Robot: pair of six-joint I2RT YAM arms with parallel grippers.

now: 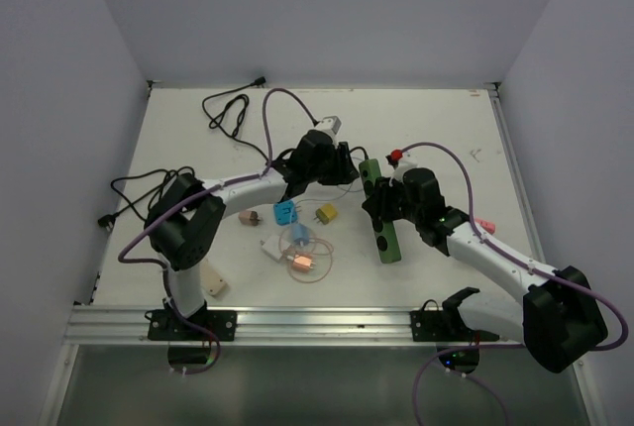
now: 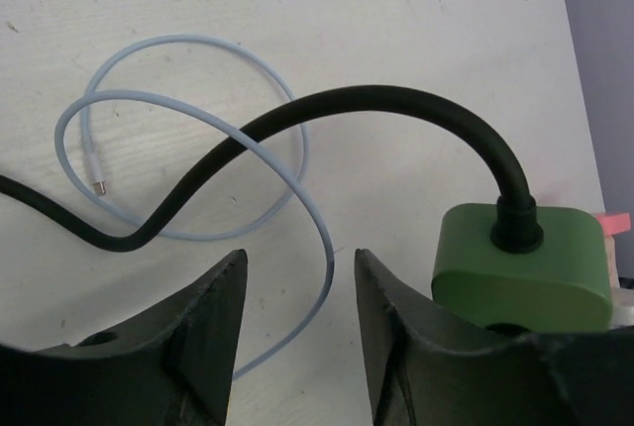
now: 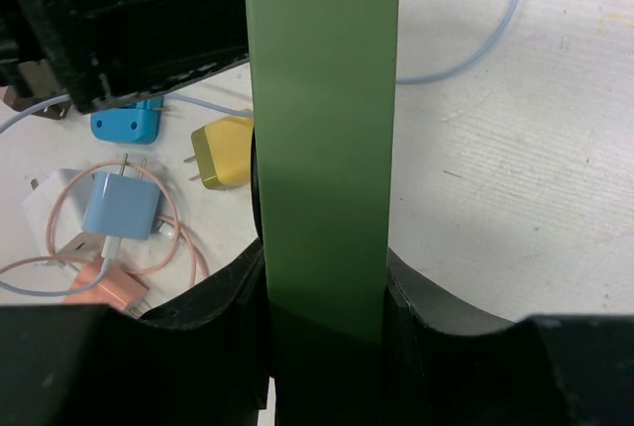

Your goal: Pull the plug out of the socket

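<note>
A long green power strip (image 1: 384,233) is held up over mid-table; it also shows in the right wrist view (image 3: 322,99). My right gripper (image 1: 381,203) is shut on it, one finger on each long side (image 3: 325,258). A thick black cable (image 2: 376,104) enters the strip's far end (image 2: 520,267). My left gripper (image 2: 295,253) is open and empty just left of that end, low over the table; it also shows from above (image 1: 349,166). A small red and white piece (image 1: 398,158) of my right arm shows by the strip's far end. I cannot make out a plug seated in the strip.
A thin light blue cable (image 2: 198,45) loops under the left gripper. Loose adapters lie left of the strip: blue (image 1: 285,213), yellow (image 1: 326,214), white (image 1: 271,246) and a pink one with coiled cord (image 1: 302,264). Another pink piece (image 1: 484,226) lies right. Black cable coils at back left (image 1: 228,114).
</note>
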